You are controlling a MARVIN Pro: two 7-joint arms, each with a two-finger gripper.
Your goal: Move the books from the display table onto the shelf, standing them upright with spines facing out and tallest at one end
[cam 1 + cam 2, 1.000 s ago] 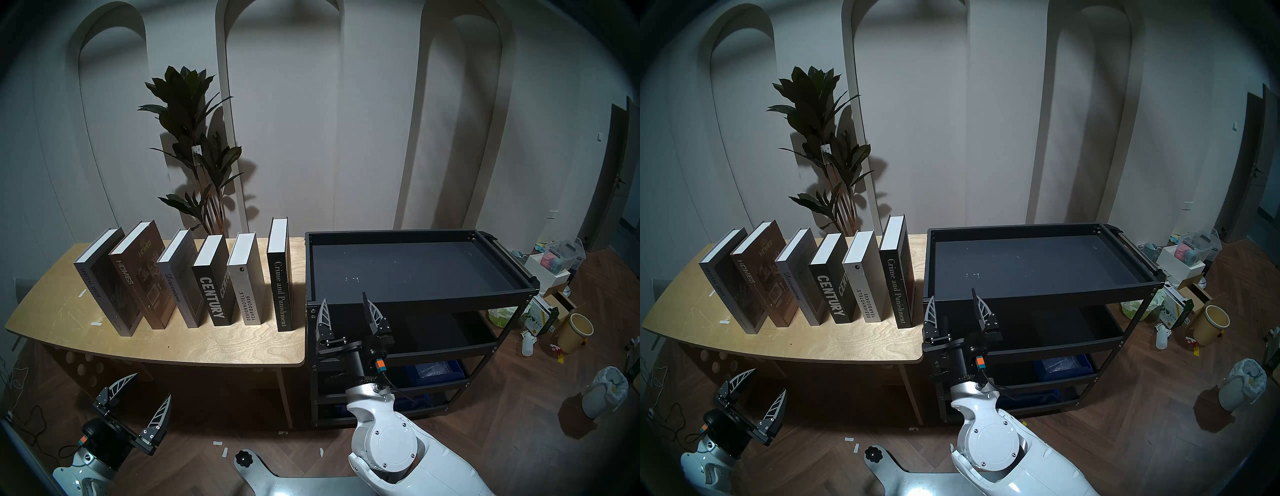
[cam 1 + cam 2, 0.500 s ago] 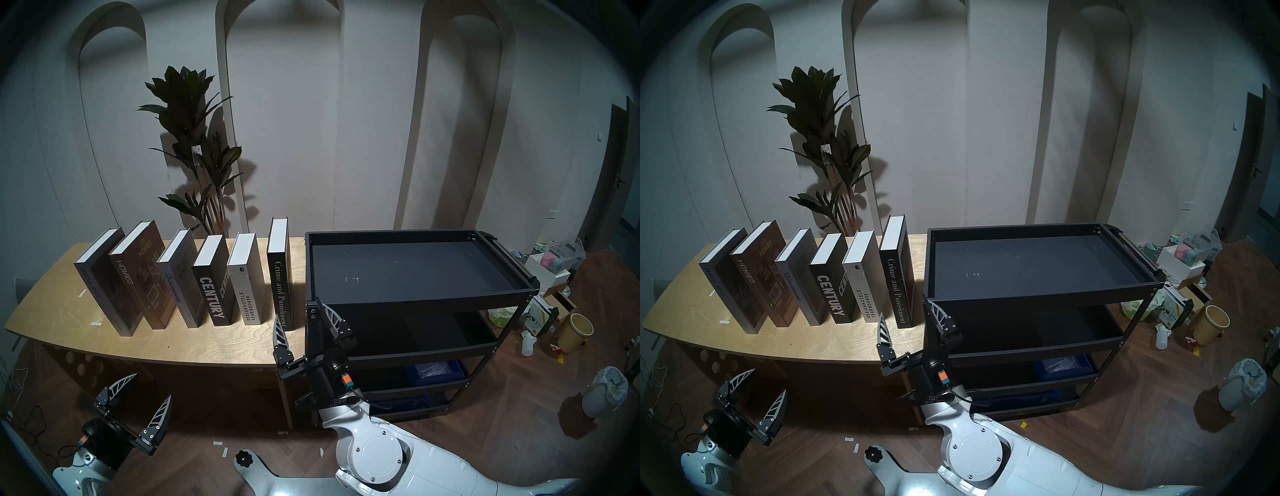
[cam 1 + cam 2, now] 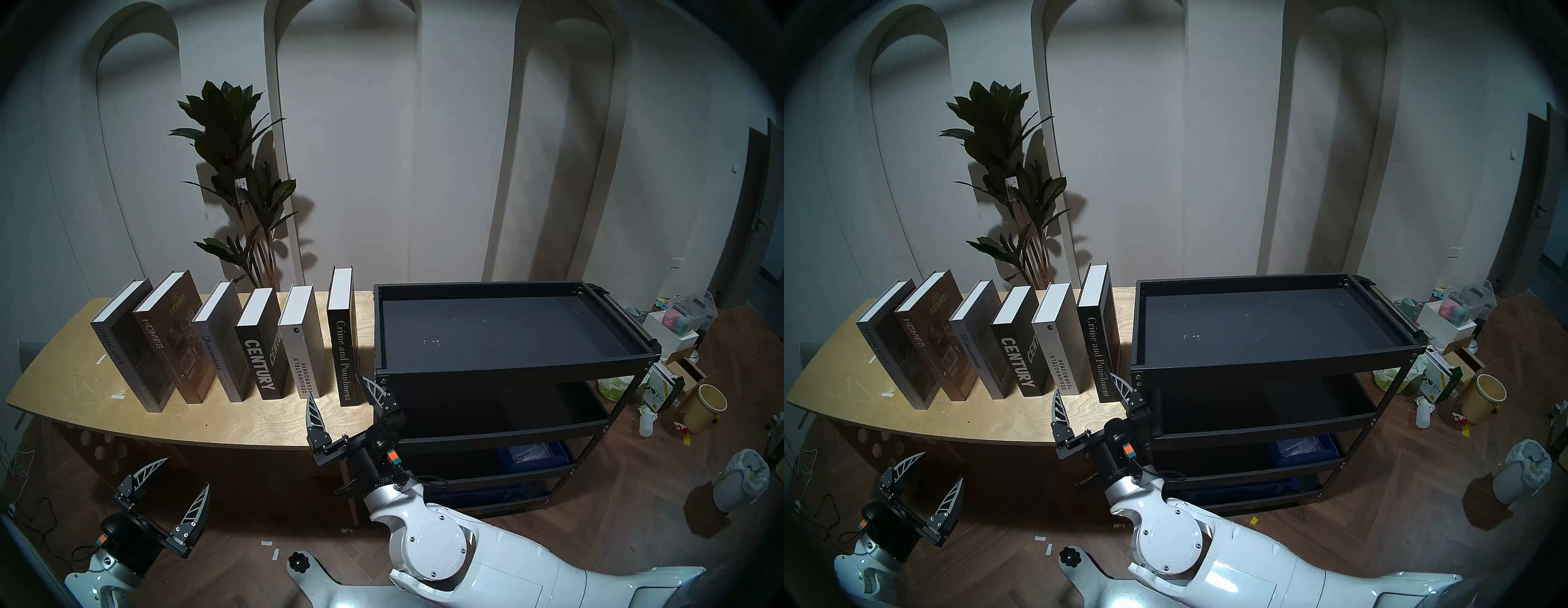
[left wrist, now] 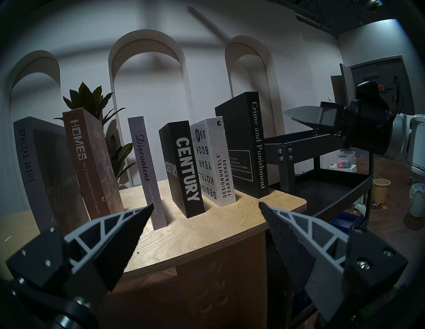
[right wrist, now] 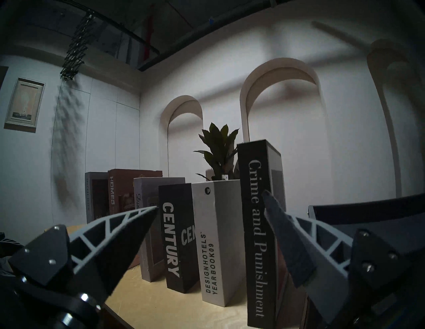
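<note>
On the worktop: six books stand upright in a row, spines toward the robot, white page edges up.
Row order from the robot's left: Special Issue [image 3: 121, 348], Homes [image 3: 163, 344], Discontent [image 3: 216, 352], Century [image 3: 261, 361], Design Hotels Yearbook 09 [image 3: 302, 361], Crime and Punishment [image 3: 343, 356].
Spacing: the four on the left lean and overlap in the head views; Crime and Punishment stands apart from its neighbour by a narrow gap and rises highest.
Worktop [image 3: 263, 424]: light plywood with a curved front edge, scratches and a few bits of white tape.
Shelf [image 3: 515, 365]: black metal rack just beside the worktop's right end; its rimmed top tray holds no book, and a blue bin sits on a lower tier.
Right end effector [image 3: 339, 388]: fingers spread wide and holding nothing, raised before the worktop's right front corner, one finger [image 5: 282, 232] in front of the Crime and Punishment spine in the wrist view, the other toward Century; whether anything touches cannot be told.
Left end effector [image 3: 182, 475]: also spread wide and empty, low in front of the worktop's left part, well apart from the books.
Behind the row: a potted plant [image 3: 237, 170] against a white wall with arched niches.
Floor at right: boxes, a yellow bucket [image 3: 706, 407] and a lined bin.
</note>
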